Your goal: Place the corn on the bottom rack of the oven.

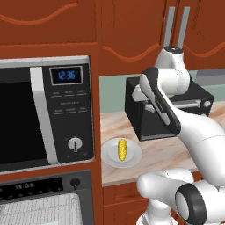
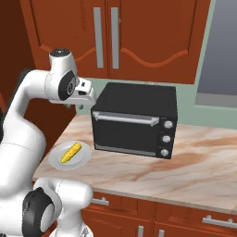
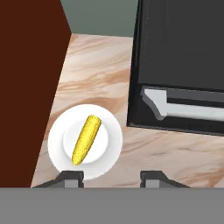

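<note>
Lying on white plate [image 3: 111, 151], corn [image 3: 85, 140]; pincer [image 3: 111, 177] above, fingers spread, grasping nothing.

Corn [image 1: 121, 149] lies on the plate [image 1: 134, 157], plate sits at the bench's [image 2: 194, 166] left end. Toaster oven [image 2: 136, 120] stands just right of it, further back. Microwave [image 1: 44, 114] is left of the bench, oven [image 1: 39, 197] directly beneath. Pincer [image 3: 111, 178] hangs above the plate, apart from the corn.
</note>
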Tool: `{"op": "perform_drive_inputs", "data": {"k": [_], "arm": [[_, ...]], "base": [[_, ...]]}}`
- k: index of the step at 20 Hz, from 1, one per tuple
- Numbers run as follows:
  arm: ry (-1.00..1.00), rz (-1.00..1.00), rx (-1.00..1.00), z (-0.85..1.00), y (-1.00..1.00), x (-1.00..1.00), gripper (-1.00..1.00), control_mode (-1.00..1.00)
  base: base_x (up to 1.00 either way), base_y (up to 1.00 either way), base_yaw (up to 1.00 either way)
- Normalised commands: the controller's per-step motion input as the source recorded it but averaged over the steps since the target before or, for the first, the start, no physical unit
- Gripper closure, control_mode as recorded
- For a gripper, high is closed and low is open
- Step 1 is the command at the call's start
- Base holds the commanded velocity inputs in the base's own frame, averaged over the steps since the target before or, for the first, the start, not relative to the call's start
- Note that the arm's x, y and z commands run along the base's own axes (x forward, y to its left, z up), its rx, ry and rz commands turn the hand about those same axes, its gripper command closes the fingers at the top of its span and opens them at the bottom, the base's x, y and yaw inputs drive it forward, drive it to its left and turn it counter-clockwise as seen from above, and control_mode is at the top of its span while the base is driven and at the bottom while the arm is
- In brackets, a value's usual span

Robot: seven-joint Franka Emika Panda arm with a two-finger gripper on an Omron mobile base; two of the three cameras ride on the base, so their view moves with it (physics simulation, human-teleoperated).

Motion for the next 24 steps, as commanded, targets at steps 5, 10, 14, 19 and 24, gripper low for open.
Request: {"op": "perform_drive_inputs", "data": {"k": [5, 10, 14, 19, 24], "arm": [[-0.04, -0.01, 0.0, -0.25, 0.45, -0.01, -1.0, -1.0], [0.0, 0.0, 0.01, -0.85, 0.54, -0.01, -1.0, -1.0], [0.03, 0.0, 0.0, -0.89, 0.31, 0.0, -1.0, -1.0], [0.05, 0.0, 0.0, -0.89, 0.07, 0.0, -1.0, -1.0], [0.07, 0.0, 0.0, -0.63, 0.0, 0.0, -1.0, -1.0]], "base": [[0.0, 0.0, 0.0], [0.0, 0.0, 0.0], [0.0, 0.0, 0.0], [0.0, 0.0, 0.0], [0.0, 0.0, 0.0]]}}
